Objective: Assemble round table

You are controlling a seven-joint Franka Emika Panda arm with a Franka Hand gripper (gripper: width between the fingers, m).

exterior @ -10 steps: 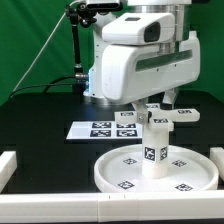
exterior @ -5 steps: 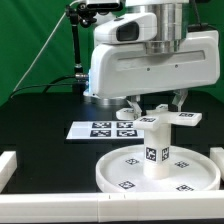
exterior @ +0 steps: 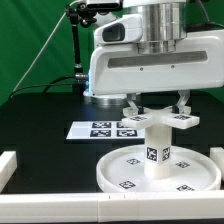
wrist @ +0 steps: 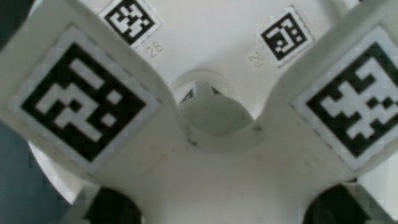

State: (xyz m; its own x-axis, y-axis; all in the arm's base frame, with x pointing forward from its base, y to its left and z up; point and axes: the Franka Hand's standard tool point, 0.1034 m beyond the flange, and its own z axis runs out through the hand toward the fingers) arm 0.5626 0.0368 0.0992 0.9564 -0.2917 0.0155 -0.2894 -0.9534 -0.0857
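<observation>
The large rimmed round disc (exterior: 120, 172) lies flat on the black table. The short thick post (exterior: 155, 152) stands upright at its middle. My gripper (exterior: 158, 108) is shut on the cross-shaped piece (exterior: 158, 121) and holds it level right above the post's top; I cannot tell whether they touch. In the wrist view the cross-shaped piece (wrist: 214, 115) fills the picture, with a tagged arm on each side. My gripper (wrist: 240, 205) has its dark fingertips (wrist: 116, 206) against the piece. The disc's tags (wrist: 128, 16) show beyond it.
The marker board (exterior: 100, 129) lies on the table behind the disc, toward the exterior view's left. White rails (exterior: 50, 203) border the front and both sides of the table. A black stand with cables (exterior: 80, 45) rises at the back.
My gripper has turned in place. It kept the cross-shaped piece right over the post.
</observation>
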